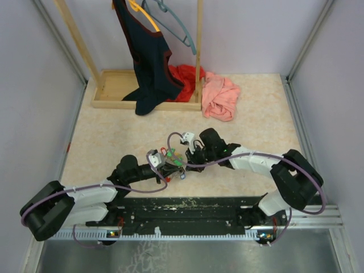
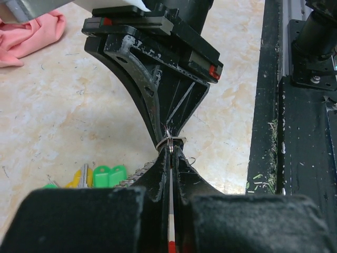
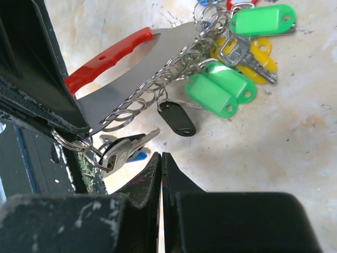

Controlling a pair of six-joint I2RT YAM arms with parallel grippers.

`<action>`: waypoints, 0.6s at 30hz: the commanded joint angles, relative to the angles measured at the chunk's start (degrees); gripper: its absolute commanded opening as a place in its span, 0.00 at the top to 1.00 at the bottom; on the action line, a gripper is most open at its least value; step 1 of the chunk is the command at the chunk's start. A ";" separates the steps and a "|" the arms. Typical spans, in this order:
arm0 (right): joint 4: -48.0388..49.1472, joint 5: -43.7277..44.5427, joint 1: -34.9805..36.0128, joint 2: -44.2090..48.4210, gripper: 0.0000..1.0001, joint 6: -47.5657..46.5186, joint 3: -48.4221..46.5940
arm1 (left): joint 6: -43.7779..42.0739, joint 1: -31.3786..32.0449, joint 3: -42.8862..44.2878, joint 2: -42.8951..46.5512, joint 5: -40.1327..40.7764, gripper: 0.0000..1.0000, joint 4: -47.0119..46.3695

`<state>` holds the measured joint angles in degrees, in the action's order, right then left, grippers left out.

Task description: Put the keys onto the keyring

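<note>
The keyring [image 3: 113,71] is a chain of metal rings with keys and coloured tags. My left gripper [image 2: 171,150] is shut on a ring at its end; a grey strip with a red end shows between its fingers. Small split rings [image 2: 172,140] hang at its tips. Silver keys with a blue head [image 3: 124,150] hang on rings by the left gripper's tip. Green tags [image 3: 221,87], a yellow key [image 3: 253,58] and a dark tag [image 3: 176,118] lie beyond. My right gripper [image 3: 161,156] is shut with nothing between its fingers, just right of the blue-headed keys. Both grippers meet mid-table [image 1: 173,159].
A wooden rack base [image 1: 114,85] stands at the back with a dark garment [image 1: 151,68] hanging over it. A red cloth [image 1: 185,79] and a pink cloth [image 1: 220,96] lie beside it. The black base rail [image 1: 182,207] runs along the near edge.
</note>
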<state>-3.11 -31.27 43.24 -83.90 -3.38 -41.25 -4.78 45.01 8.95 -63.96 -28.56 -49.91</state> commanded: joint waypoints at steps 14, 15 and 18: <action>14.36 -9.63 -2.29 18.93 0.61 -9.29 8.46 | -6.37 0.14 0.34 3.23 -3.62 0.99 3.81; 14.55 -10.21 -2.31 18.56 0.60 -9.88 8.28 | -6.57 0.12 0.37 3.18 -4.05 0.99 3.73; 14.42 -12.37 -2.29 17.02 0.60 -12.02 7.46 | -6.93 0.16 0.55 3.14 -5.10 0.99 3.64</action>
<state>7.33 -38.44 41.21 -65.91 -11.33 -32.25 -9.85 45.01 8.84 -61.71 -30.52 -45.36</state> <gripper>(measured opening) 0.398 0.014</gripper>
